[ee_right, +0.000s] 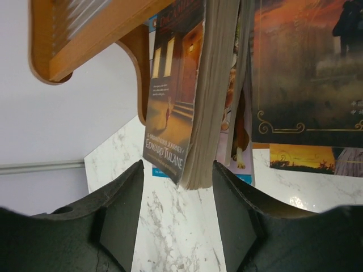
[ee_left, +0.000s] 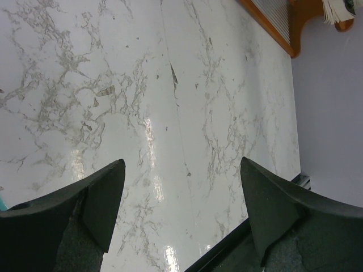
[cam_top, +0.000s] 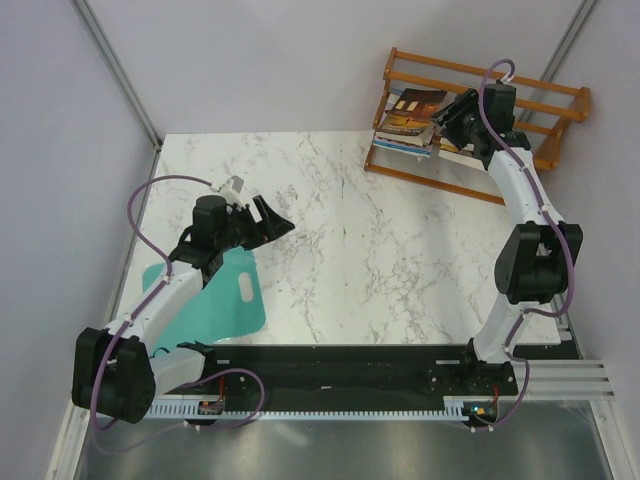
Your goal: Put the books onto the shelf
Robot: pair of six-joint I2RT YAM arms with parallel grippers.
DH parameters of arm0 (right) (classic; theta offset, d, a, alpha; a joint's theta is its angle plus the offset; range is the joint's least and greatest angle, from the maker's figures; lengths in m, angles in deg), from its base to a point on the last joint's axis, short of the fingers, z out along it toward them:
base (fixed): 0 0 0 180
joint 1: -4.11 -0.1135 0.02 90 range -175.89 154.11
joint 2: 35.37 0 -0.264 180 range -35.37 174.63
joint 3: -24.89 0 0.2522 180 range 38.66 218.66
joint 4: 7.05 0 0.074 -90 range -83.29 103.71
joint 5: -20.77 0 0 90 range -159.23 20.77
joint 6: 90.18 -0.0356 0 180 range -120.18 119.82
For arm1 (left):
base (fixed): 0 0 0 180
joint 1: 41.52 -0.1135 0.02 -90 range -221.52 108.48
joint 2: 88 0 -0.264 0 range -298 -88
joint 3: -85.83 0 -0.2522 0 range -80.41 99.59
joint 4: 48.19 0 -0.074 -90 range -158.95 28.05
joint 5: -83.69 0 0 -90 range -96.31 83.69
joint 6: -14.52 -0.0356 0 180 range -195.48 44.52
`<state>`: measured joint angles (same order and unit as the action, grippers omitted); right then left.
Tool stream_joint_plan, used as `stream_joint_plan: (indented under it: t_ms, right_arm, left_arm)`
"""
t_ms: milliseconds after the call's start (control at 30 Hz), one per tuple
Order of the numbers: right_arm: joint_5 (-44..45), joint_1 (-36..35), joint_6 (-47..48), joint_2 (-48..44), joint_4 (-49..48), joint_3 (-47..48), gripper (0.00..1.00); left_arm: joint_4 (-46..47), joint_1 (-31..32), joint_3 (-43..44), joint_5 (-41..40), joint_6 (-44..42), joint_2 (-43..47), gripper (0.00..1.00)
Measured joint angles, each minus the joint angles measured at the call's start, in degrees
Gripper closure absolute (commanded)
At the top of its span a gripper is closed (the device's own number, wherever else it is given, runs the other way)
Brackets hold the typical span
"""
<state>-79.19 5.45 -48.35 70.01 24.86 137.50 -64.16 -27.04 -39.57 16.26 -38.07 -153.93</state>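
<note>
The books [cam_top: 410,115] lie stacked in the left end of the orange-brown wooden shelf [cam_top: 560,95] at the far right of the table. My right gripper [cam_top: 445,120] stands right at them and is open. In the right wrist view a dark red-brown book [ee_right: 176,85] reaches down between the tips of my right gripper [ee_right: 177,170], with a gap at the left finger. A dark book [ee_right: 306,68] and one with a brown dog [ee_right: 238,130] lie behind it. My left gripper [cam_top: 280,225] hangs open over the left of the table, with only marble between the tips of the left gripper [ee_left: 181,170].
A teal flat sheet [cam_top: 240,290] with a handle hole lies under the left arm near the table's left edge. The shelf's end post [ee_right: 85,39] is close to my right fingers. A corner of the shelf [ee_left: 278,28] shows in the left wrist view.
</note>
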Motion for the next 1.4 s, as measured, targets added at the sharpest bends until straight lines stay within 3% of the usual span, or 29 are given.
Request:
stream_joint_plan:
  t_ms: [467, 867, 1400]
  right_arm:
    - [5.7, -2.8, 4.4, 8.1, 4.1, 7.0, 0.42]
    - [9.6, -4.8, 7.7, 12.1, 7.1, 12.9, 0.5]
    - [15.6, -4.9, 10.1, 13.1, 7.8, 14.3, 0.43]
  left_arm:
    - [0.0, 0.0, 0.0, 0.0, 0.0, 0.3, 0.12]
    - [0.0, 0.0, 0.0, 0.0, 0.0, 0.6, 0.12]
    - [0.1, 0.0, -0.9, 0.0, 0.0, 0.6, 0.12]
